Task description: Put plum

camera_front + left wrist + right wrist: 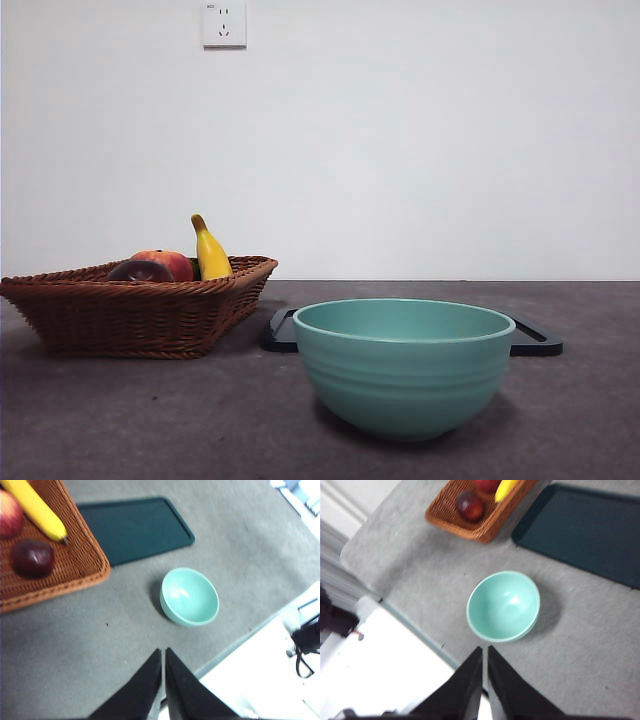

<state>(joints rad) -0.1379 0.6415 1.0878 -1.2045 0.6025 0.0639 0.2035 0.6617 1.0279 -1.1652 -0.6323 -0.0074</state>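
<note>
The dark maroon plum (139,271) lies in the brown wicker basket (120,310) at the left, next to a red-orange fruit (170,263) and a yellow banana (209,250). The plum also shows in the left wrist view (33,558) and the right wrist view (470,506). A teal bowl (404,365) stands empty in front, right of the basket. My left gripper (163,652) is shut and empty, high above the table's near edge. My right gripper (485,650) is shut and empty, high above the near edge by the bowl (503,606). Neither arm shows in the front view.
A dark flat tray (530,340) lies behind the bowl, beside the basket; it also shows in the left wrist view (135,527). The table's near edge and a white surface below it show in both wrist views. A wall with a socket (224,23) stands behind.
</note>
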